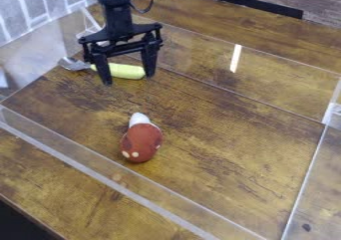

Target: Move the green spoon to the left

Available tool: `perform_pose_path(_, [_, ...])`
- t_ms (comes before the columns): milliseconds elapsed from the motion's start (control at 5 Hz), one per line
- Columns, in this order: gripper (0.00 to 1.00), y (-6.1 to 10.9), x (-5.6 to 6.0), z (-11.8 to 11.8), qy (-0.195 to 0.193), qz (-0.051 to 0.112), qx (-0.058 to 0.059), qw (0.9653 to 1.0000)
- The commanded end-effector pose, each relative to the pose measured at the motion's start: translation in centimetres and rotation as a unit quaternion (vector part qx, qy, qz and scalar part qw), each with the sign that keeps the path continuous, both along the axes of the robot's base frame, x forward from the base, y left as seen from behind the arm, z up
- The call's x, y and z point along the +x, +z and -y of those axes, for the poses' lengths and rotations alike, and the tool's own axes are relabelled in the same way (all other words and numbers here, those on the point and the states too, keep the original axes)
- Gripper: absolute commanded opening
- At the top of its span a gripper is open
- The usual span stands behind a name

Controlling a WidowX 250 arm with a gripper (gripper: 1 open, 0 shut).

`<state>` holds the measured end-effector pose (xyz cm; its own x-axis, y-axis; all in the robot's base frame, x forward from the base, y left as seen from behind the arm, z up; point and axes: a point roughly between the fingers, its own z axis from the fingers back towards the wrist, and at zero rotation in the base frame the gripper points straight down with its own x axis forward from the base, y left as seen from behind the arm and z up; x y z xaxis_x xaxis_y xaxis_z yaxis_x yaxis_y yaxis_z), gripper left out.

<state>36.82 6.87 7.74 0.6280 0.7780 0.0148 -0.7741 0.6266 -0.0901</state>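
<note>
Risk lies mainly in the closing: the green spoon (126, 71) has a thick, smooth handle lying flat on the wooden table (226, 115), so if the jaws shut off-centre or too high, it would likely squirt sideways or pivot out. A finger landing on the handle itself could pin it instead. The gripper (122, 73) hangs pointing down with its jaws spread wide and empty, straddling the spoon; the yellow-green handle shows between the two fingers, low at their tips. Whether they touch it cannot be told. The red-brown object (140, 139) sits well clear, nearer the camera.
</note>
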Motion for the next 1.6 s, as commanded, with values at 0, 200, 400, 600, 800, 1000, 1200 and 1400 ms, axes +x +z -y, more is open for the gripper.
perform_pose_path(0, [1.00, 1.7, 1.0, -1.2, 0.044, 0.043, 0.012, 0.9981])
perform_pose_path(200, [1.00, 1.8, 1.3, -1.4, 0.061, 0.049, 0.020, 0.9967])
perform_pose_path(400, [1.00, 1.8, 1.6, -1.4, 0.077, 0.052, 0.028, 0.9953])
perform_pose_path(600, [1.00, 1.8, 1.9, -1.4, 0.088, 0.055, 0.034, 0.9941])
perform_pose_path(800, [1.00, 1.6, 2.2, -1.4, 0.099, 0.054, 0.038, 0.9929])
perform_pose_path(1000, [1.00, 1.5, 2.5, -1.3, 0.108, 0.053, 0.041, 0.9919])
perform_pose_path(1200, [1.00, 1.5, 2.6, -1.1, 0.116, 0.052, 0.043, 0.9910])
perform_pose_path(1400, [1.00, 1.5, 2.8, -1.0, 0.123, 0.050, 0.044, 0.9901])
